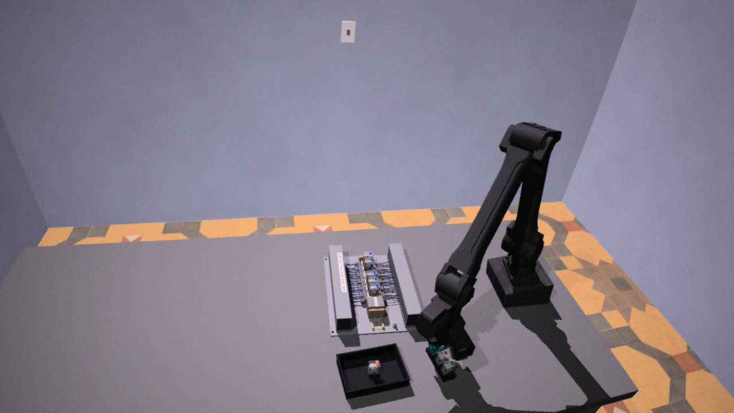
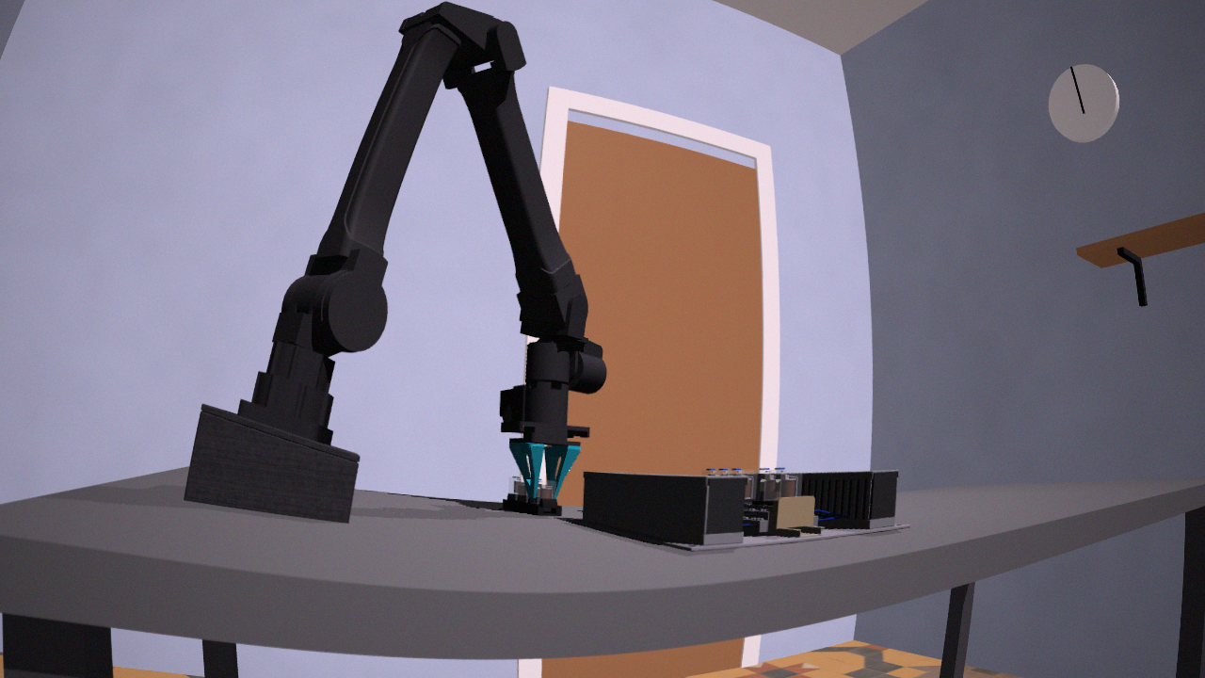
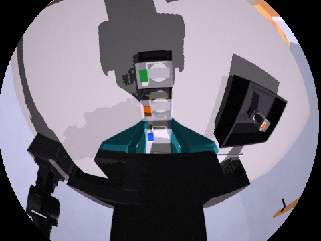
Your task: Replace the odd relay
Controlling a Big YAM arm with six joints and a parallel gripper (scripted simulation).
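My gripper (image 1: 437,348) (image 2: 542,492) (image 3: 158,121) is shut on the blue-button spare relay (image 3: 161,132), at the end of the black spare holder (image 1: 448,378) (image 2: 530,508) (image 3: 154,55). Its lower part is hidden. An orange-button spare (image 1: 441,357) (image 3: 159,106) and a green-button spare (image 1: 448,366) (image 3: 158,73) stand beside it in the holder. The pulled relay (image 1: 373,368) (image 3: 259,118), with an orange button, is in the black tray (image 1: 343,380) (image 3: 229,112). The row relays (image 1: 373,289) (image 2: 779,486) have blue buttons; a gap shows between two of them.
The panel (image 1: 331,308) carries a grey duct (image 1: 402,282) (image 2: 644,506) on the arm's side and a second duct (image 1: 340,308) on the far side. Blue wires run between the ducts and the row. A tan end block (image 1: 377,312) (image 2: 795,511) stands at the row's near end.
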